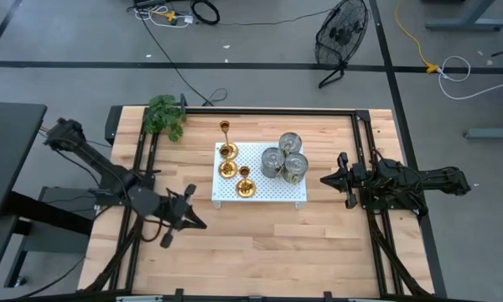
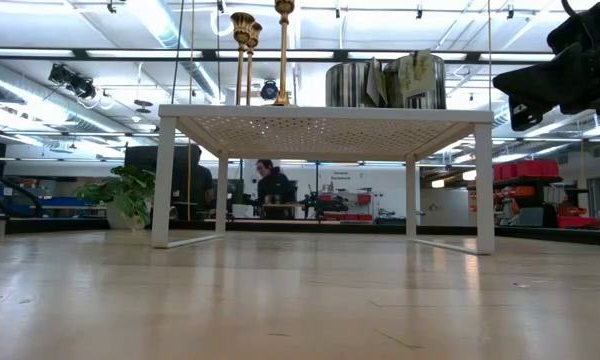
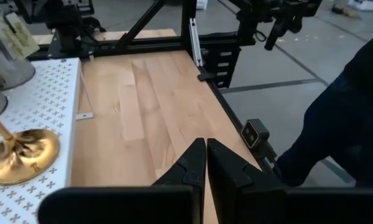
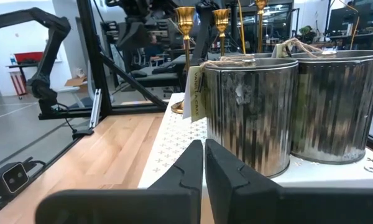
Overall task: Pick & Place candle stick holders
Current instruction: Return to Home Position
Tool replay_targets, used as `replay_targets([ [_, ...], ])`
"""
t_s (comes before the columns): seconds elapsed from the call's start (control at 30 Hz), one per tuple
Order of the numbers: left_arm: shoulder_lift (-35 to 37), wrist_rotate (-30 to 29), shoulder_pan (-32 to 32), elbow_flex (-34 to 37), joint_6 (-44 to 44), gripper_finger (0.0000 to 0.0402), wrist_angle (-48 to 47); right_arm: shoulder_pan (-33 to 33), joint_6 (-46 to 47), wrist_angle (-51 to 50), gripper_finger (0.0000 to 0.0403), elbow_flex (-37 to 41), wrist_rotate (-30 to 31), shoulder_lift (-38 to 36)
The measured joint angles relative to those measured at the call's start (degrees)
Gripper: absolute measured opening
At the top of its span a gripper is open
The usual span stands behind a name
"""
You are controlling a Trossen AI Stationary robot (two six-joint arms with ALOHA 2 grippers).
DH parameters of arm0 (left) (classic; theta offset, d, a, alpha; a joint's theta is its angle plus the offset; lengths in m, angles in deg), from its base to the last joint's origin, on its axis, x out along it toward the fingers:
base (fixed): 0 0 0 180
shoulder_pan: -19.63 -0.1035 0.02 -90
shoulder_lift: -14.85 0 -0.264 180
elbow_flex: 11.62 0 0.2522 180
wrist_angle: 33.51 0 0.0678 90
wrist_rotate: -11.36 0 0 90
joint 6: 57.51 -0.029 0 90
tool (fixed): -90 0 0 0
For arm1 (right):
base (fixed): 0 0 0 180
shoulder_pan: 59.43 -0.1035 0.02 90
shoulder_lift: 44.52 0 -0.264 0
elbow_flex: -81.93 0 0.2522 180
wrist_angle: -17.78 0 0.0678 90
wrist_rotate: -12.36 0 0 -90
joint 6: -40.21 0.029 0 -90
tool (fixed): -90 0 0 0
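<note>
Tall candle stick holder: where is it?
In the high view, the tall holder stands at the white shelf's left corner nearest the plant, left of the metal tins.

A light wooden worktop (image 1: 260, 243) fills the middle of the high view. At its centre stands a white perforated shelf (image 1: 272, 195). Three metal tins (image 1: 295, 165) cluster on the shelf's upper right part, touching one another, with paper tags tied on by twine. A leafy plant (image 1: 165, 116) sits at the worktop's upper left corner. On the grey floor above it in the frame, a black fan (image 1: 342, 33) stands at upper right, dark cables (image 1: 180, 13) lie at top centre, and a yellow cord (image 1: 415, 42) runs further right. In the low view, a person (image 2: 274, 188) shows between the shelf's legs, far back in the room.
</note>
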Motion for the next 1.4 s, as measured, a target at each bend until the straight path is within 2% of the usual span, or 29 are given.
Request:
replay_targets([
  [0.2, -5.48, -7.03, 3.23, -2.54, 4.30, 0.0018, 0.04, 0.00, 0.01, 0.01, 0.0021, 0.00, 0.00, 0.00],
  [0.4, -10.61, -15.59, 5.55, -5.20, 4.86, 0.0018, 0.16, 0.00, 0.01, 0.00, 0.0021, 0.00, 0.00, 0.00],
  [0.87, -20.66, -31.44, 6.36, -8.79, 5.76, 0.0018, 2.32, 0.01, 0.01, 0.01, 0.0021, 0.00, 0.00, 0.00],
  [1.23, -24.05, -33.28, 3.63, -8.81, 3.20, 0.0020, 9.78, 0.01, 0.01, 0.01, 0.0021, 0.00, -0.02, 0.00],
  [1.4, -24.08, -33.30, 0.93, -8.81, 4.55, 0.0044, 9.68, 0.01, 0.01, 0.01, 0.0021, 0.00, 0.00, 0.00],
])
